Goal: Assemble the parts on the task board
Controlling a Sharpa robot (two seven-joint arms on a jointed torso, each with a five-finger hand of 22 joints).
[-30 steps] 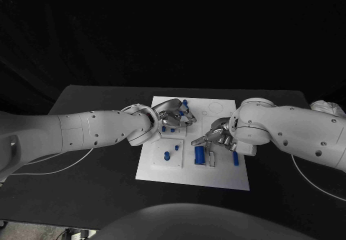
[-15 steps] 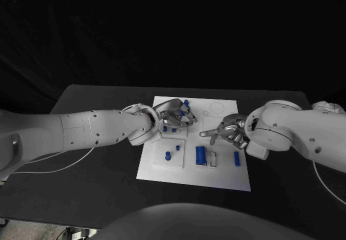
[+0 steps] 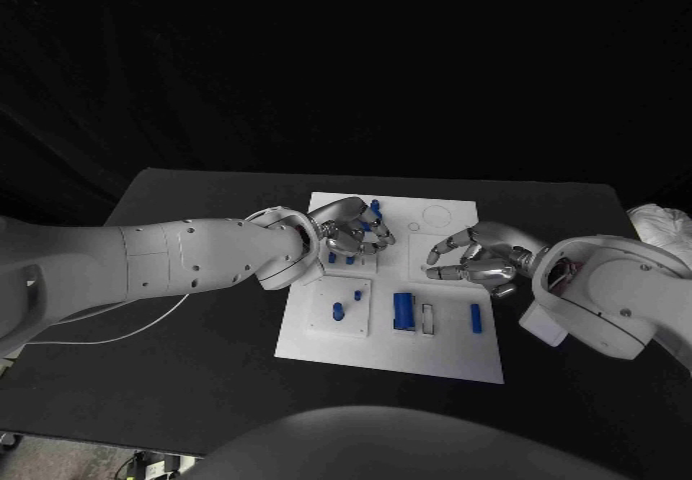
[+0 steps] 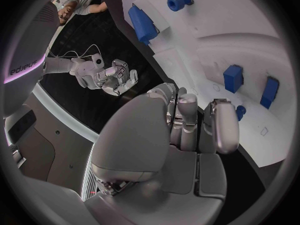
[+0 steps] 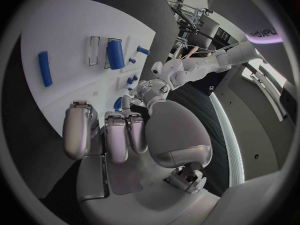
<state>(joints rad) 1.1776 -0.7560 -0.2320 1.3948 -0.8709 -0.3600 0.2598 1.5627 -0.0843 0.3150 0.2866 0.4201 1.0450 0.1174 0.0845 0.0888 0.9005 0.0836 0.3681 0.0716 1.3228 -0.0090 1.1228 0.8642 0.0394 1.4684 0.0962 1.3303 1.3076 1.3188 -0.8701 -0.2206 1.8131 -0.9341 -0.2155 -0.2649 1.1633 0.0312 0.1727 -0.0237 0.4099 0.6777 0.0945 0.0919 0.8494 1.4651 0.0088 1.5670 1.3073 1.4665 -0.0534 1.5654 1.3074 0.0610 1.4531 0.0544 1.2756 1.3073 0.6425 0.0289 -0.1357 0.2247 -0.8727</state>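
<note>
The white task board [image 3: 454,350] lies mid-table. My left hand [image 3: 351,232] hovers at its far left corner, fingers partly curled with nothing in them; the same hand [image 4: 181,125] has a blue tip [image 4: 240,112] by one finger. My right hand [image 3: 476,262] hangs over the board's right side with fingers spread and nothing in it. A wide blue block [image 3: 404,312] lies in the near middle. To its right is a slim blue bar [image 3: 475,318], and to its left two blue pegs [image 3: 338,312] stand. The block [image 5: 115,54] and bar [image 5: 44,68] lie apart from my right hand [image 5: 125,130].
Two small blue pieces [image 3: 340,259] sit on the board under my left hand. Pale slots [image 3: 428,318] lie beside the wide block. A white cable [image 3: 116,335] runs over the black table at the left. Black table surface surrounds the board.
My right hand has lifted off the wide blue block and moved right and away, its fingers spreading. The block stays on the board. My left hand has not moved.
</note>
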